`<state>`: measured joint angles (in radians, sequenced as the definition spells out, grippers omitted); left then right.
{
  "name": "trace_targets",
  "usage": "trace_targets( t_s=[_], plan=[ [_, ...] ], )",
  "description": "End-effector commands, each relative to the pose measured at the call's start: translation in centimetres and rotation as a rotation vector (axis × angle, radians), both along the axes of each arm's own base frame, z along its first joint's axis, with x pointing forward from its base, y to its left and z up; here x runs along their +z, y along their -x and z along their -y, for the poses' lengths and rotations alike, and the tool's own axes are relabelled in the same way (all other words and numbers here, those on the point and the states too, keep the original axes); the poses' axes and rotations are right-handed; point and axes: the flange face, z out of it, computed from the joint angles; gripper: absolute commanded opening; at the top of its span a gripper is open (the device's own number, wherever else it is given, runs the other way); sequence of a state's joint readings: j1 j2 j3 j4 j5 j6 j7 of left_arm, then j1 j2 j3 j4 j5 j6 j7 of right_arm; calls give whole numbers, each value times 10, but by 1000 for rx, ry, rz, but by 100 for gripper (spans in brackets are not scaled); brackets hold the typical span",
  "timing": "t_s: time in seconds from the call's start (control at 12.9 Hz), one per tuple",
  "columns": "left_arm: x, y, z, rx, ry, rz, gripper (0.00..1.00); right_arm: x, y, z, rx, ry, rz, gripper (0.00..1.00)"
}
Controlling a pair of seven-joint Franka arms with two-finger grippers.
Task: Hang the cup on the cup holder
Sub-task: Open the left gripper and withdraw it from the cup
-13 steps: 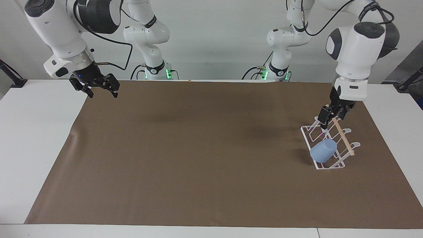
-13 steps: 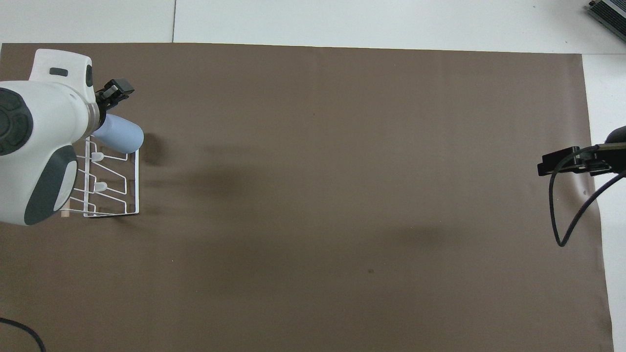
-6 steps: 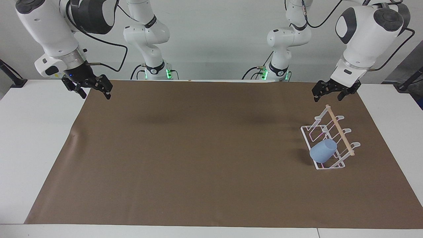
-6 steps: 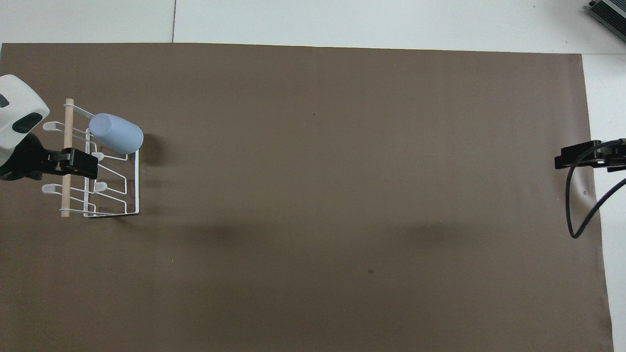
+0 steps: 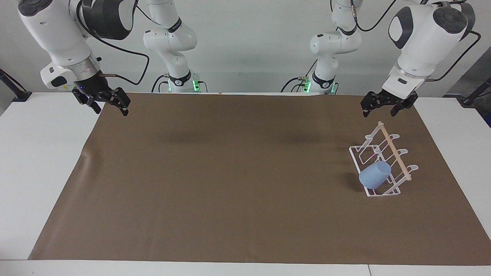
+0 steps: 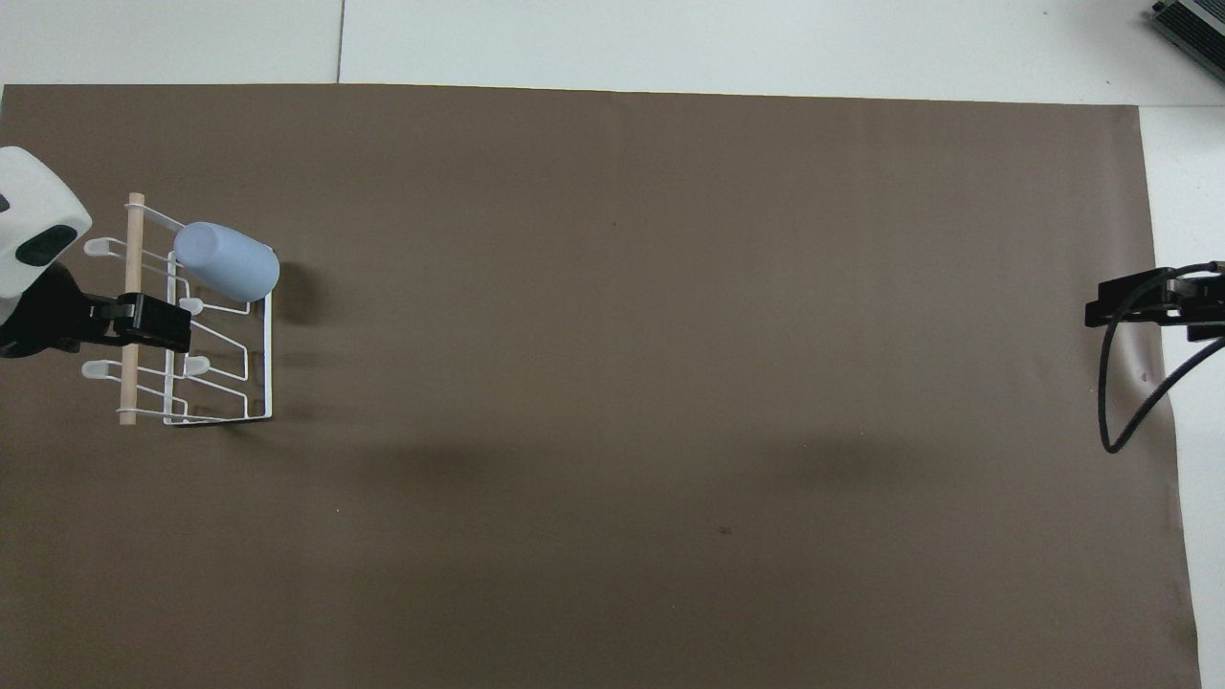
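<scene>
High facing view, steep overhead view, both covering the table (image 5: pixel 23 161)

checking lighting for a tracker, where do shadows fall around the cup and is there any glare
Facing view: the cup casts a soft dark patch on the brown mat beside the cup holder, toward the right arm's end. Overhead view: the same patch beside the cup, broad faint arm shadows mid-mat; no glare in either.
</scene>
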<state>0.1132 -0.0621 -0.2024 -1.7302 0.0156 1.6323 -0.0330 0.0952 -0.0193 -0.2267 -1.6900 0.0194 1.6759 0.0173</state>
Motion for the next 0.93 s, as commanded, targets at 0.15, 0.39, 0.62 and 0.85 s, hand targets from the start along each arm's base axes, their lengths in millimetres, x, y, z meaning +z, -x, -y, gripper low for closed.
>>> trace_targets(
  t_s=[0.15,0.39,0.62,0.85],
  plan=[
    [36,-3,2,-19,71,28,100,-1,6,1,8,-6,11,100],
    [46,-6,7,-133,67,27,100,-1,6,0,30,-6,8,100],
    [44,-4,4,-120,99,11,100,1,6,3,18,-8,14,100],
    [43,-3,6,-127,97,15,100,9,10,2,21,-10,24,100]
  ],
)
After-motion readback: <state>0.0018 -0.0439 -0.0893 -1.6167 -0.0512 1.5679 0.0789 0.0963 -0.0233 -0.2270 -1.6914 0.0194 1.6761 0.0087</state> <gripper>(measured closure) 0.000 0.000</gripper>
